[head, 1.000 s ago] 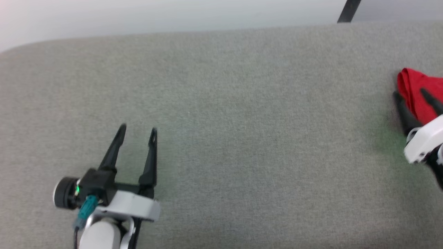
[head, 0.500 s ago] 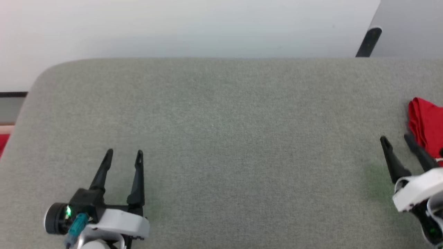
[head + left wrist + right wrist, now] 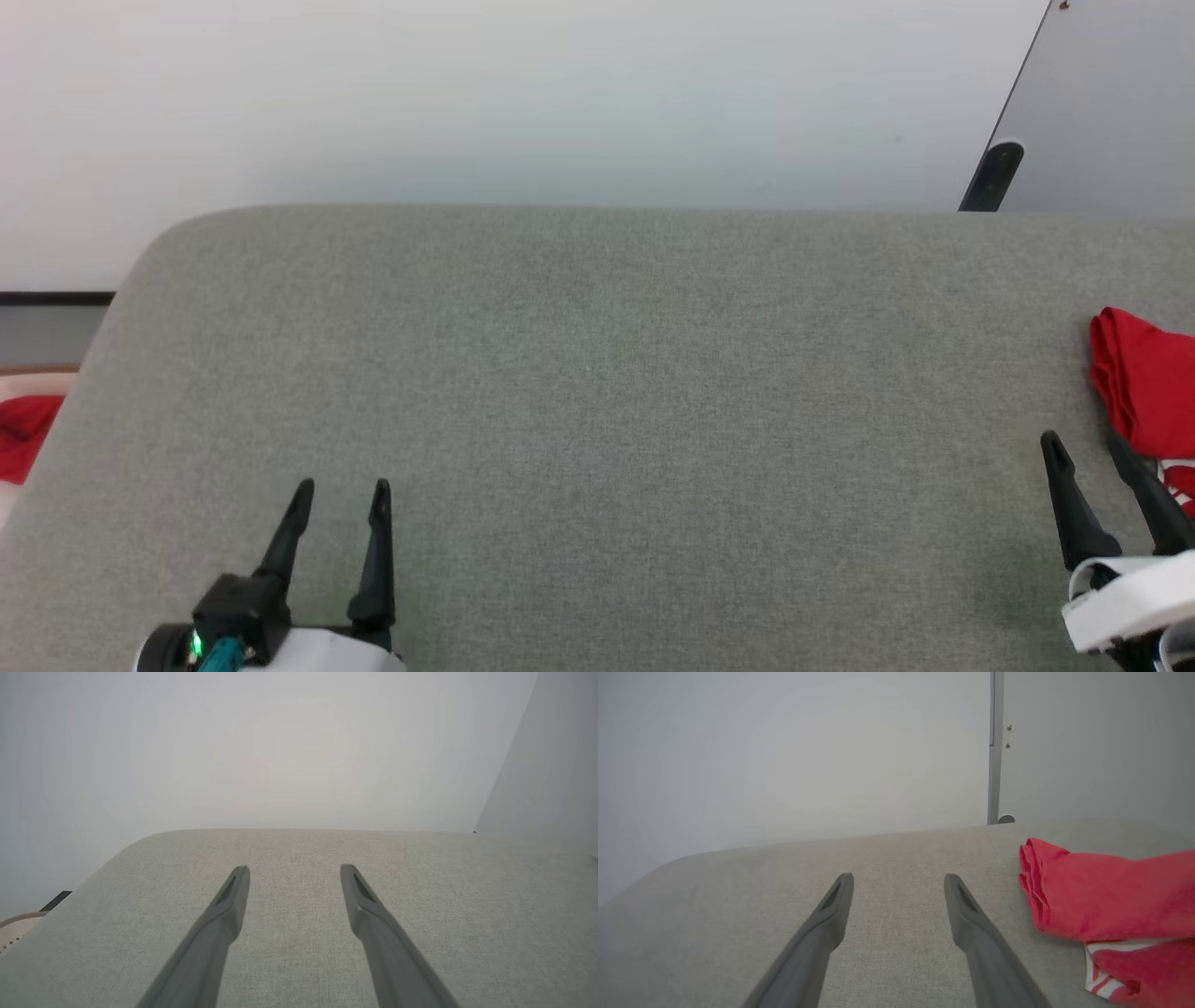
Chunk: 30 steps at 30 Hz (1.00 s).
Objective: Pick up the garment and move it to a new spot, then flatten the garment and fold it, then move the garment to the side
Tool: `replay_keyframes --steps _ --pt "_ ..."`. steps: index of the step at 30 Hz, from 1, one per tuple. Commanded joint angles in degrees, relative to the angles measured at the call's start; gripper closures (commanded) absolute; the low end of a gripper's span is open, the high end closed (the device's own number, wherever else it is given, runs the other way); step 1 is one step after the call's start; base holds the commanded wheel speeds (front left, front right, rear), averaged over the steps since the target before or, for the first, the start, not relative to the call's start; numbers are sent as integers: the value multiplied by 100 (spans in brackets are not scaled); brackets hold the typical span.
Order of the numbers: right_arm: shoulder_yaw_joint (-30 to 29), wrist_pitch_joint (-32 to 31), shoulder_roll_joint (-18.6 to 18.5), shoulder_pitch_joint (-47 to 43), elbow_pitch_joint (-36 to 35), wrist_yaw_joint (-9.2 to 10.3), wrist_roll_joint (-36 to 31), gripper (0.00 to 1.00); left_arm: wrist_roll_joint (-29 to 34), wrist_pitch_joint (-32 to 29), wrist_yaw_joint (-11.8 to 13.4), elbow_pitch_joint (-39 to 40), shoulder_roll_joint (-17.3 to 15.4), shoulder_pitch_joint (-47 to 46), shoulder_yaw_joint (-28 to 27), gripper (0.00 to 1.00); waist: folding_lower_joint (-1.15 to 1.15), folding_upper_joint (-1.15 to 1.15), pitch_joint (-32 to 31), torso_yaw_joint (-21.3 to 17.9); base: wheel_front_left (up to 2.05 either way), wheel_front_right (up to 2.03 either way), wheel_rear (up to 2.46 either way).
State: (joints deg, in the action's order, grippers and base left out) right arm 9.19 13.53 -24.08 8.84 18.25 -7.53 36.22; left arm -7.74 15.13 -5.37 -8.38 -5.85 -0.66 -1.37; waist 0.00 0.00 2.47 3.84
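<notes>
Garment (image 3: 1145, 392) bunched far right; broad grey surface (image 3: 597, 373) spreads leftward.

through my left wrist camera i see the left tool (image 3: 295, 870) with its two long grey fingers (image 3: 224, 919) spread wide apart and pointing away from me, well above the table (image 3: 467, 905), whose pale grey woven fabric shows in the gap between them. the table's far edge runs straight across and curves round into a soft corner on the left, with a plain pale wall (image 3: 233, 742) behind it and a slightly darker grey panel (image 3: 560, 765) slanting up on the right. past the rounded corner at the lower left there is a short dark strip (image 3: 56, 900) and the edge of something pale and curved (image 3: 16, 924) that i cannot identify.
</notes>
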Motion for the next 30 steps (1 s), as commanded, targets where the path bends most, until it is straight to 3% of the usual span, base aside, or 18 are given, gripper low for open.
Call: replay_keyframes --steps 1,13,30 --pt "-166 -33 94 -183 -133 9 -92 0 -93 -3 -40 13 24 102 -21 0 0 0 -65 -17 0 0 0" --pt "-1009 -294 728 -1044 -1003 9 -581 0 -255 -3 -126 26 10 506 11 0 0 0 -208 -111 0 0 0" --pt "-1220 -546 979 -1215 -1389 9 -773 0 -194 -3 -139 102 4 530 29 0 0 0 -184 -116 0 0 0"
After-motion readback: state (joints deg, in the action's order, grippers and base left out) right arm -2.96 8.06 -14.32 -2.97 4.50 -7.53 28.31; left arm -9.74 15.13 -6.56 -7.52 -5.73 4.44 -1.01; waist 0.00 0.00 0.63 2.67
